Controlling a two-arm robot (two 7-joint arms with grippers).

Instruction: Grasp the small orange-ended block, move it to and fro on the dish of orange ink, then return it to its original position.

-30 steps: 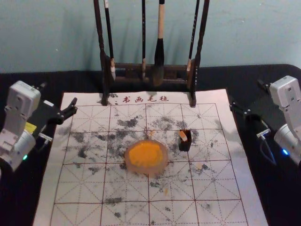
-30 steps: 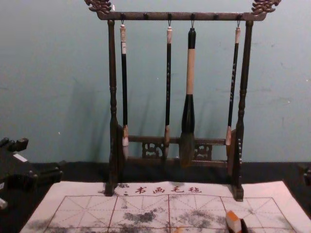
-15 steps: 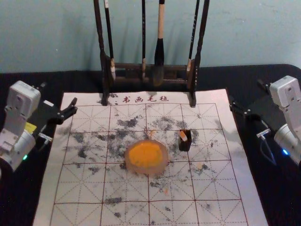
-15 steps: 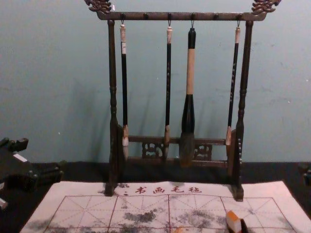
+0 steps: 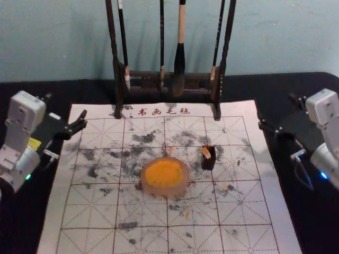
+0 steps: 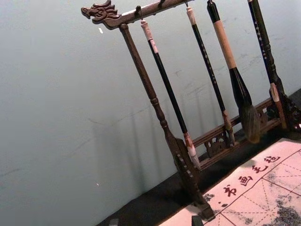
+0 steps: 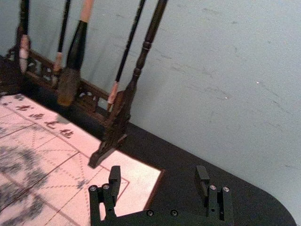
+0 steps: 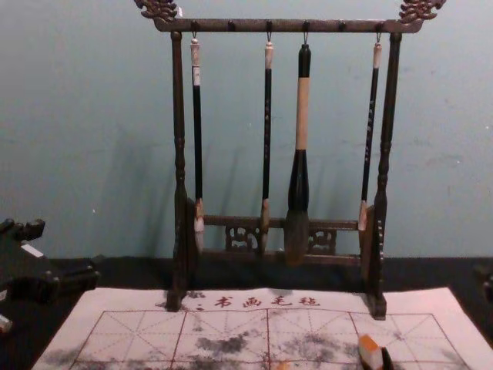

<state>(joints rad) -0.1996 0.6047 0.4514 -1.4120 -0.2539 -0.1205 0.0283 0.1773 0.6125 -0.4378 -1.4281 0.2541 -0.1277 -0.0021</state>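
The black two-fingered right gripper [image 7: 158, 174] has its tips wide apart in the right wrist view, and in the left wrist view the parked left gripper [image 6: 155, 221] is parted too! Head view: small orange-ended block [image 5: 207, 153] beside the round translucent ink dish [image 5: 183, 187], so grasping, inking and return all seem to remain.

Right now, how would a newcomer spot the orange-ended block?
In front of the brush rack lies a pale mat bearing a round dish of orange ink. Right of the dish, the block slants in a dark holder: slim, with orange only at its top end.
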